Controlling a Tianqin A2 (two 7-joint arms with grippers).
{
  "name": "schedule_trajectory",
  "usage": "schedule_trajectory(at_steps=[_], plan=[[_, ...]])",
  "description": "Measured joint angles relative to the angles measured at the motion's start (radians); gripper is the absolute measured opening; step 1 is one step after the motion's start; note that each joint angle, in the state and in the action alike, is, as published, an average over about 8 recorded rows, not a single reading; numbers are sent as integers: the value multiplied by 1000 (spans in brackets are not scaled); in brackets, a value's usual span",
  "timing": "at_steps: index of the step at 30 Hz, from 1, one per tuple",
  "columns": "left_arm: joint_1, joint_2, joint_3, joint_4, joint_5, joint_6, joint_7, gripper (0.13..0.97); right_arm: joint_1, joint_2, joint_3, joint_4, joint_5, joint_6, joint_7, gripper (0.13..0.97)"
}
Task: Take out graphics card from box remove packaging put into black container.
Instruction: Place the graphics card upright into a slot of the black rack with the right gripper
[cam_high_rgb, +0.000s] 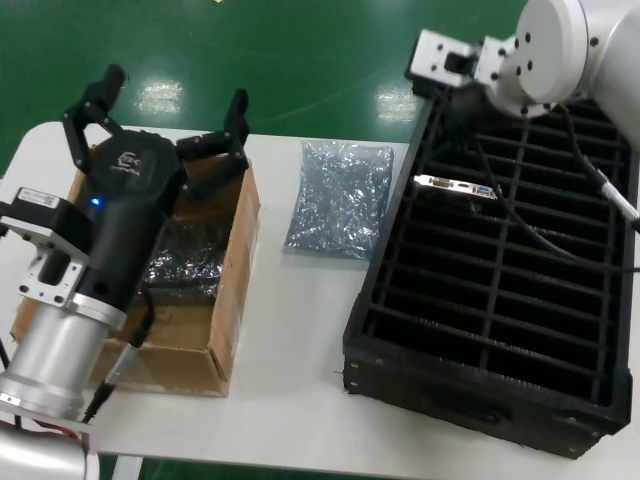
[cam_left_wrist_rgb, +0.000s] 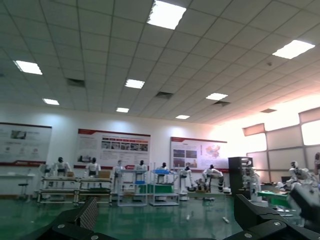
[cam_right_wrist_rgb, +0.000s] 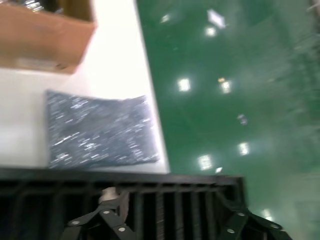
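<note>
Table (cam_high_rgb: 300, 330) first, since it carries everything: the black container (cam_high_rgb: 500, 330) fills its right side, the box (cam_high_rgb: 225, 300) sits on its left, and the packaging (cam_high_rgb: 338, 198) lies flat and empty between them. One graphics card (cam_high_rgb: 455, 187) already stands in a far slot of the container, its silver bracket showing, its long axis running along the slot, across the container.

My left end effector (cam_high_rgb: 165, 110) hangs over the far end of the box with its fingers spread wide and nothing in them (the wrist camera looks out across the hall). Bagged boards lie in the box below and nearer my body, so by my reckoning this arm is the closer one for the next pick.

My right end effector (cam_right_wrist_rgb: 170, 225) hovers above the container's far end, jaws apart and empty, close to the seated card.
</note>
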Motion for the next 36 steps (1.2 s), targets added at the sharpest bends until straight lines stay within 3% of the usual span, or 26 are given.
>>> schedule_trajectory(at_steps=[7,12,16,27,36], plan=[[-22,-14,-42,-5,0,-26,11,966,3,3,5,62,-120,99,162,628],[-32,-24,-78,-23,-1,-50,16,966,-28,33,35,189,-295,138,350,721],[-31,-28,-84,-32,5,-67,11,966,-67,56,67,270,-354,152,411,801],[16,-51,-42,-46,50,-136,-48,966,-245,81,191,386,-229,211,305,937],[65,-75,2,-60,97,-207,-108,966,-433,111,323,518,-112,272,206,966]])
